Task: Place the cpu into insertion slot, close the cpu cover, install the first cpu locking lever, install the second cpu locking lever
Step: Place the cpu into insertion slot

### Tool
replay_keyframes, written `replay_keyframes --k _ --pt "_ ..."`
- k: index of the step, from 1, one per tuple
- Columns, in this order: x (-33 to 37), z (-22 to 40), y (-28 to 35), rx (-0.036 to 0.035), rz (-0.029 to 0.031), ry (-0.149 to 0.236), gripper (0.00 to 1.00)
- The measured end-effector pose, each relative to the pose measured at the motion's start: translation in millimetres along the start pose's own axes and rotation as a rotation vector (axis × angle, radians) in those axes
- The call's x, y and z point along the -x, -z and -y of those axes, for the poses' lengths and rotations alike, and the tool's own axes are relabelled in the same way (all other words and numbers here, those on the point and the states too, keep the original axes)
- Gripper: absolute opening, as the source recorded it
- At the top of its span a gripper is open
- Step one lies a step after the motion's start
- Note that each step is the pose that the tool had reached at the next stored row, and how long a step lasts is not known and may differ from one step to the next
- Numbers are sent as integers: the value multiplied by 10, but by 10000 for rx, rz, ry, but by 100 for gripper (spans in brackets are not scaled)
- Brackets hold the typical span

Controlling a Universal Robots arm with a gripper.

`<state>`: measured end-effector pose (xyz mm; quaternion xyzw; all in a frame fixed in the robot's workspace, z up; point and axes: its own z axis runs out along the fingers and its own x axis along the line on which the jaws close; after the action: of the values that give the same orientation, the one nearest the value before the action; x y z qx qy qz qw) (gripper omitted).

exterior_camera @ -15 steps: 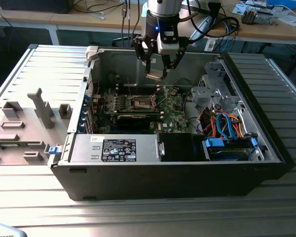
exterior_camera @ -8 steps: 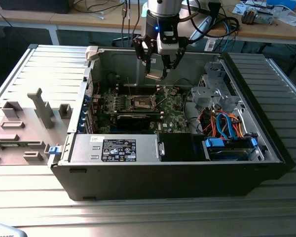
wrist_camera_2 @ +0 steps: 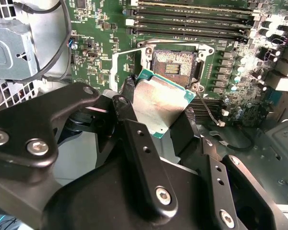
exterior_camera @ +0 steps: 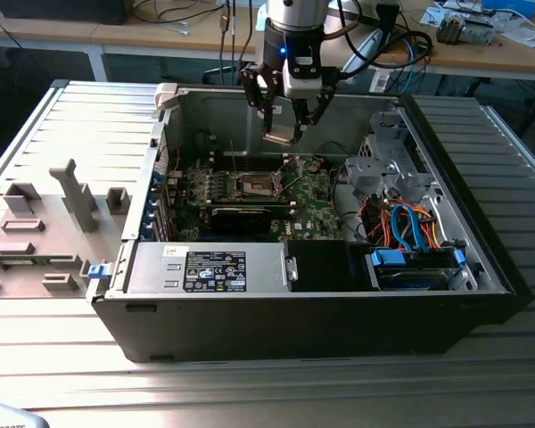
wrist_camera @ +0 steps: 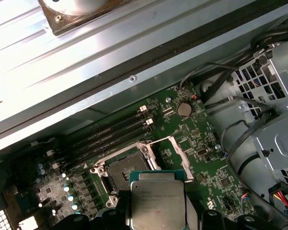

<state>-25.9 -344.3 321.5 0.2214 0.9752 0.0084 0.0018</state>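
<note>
Over the open computer case [exterior_camera: 276,312], hand [exterior_camera: 285,125] clamped on cpu [wrist_camera_2: 161,103], insertion slot [wrist_camera_2: 174,64] uncovered.

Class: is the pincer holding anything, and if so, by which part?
The pincer holds the chip by two opposite edges, clear of the empty socket.

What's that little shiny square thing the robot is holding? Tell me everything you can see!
It is the cpu, a small flat square chip with a smudged silvery-tan metal top on a thin green base that peeks out at the edges. The black metal gripper pinches it by two opposite sides. It hangs in the air over the green circuit board, close to the open, dark-centred square insertion slot but not in it. Nothing else touches it.
</note>
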Motion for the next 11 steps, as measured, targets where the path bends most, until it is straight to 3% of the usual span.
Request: replay_keyframes --k 11 --pt "0 0 0 0 2 -154 54"
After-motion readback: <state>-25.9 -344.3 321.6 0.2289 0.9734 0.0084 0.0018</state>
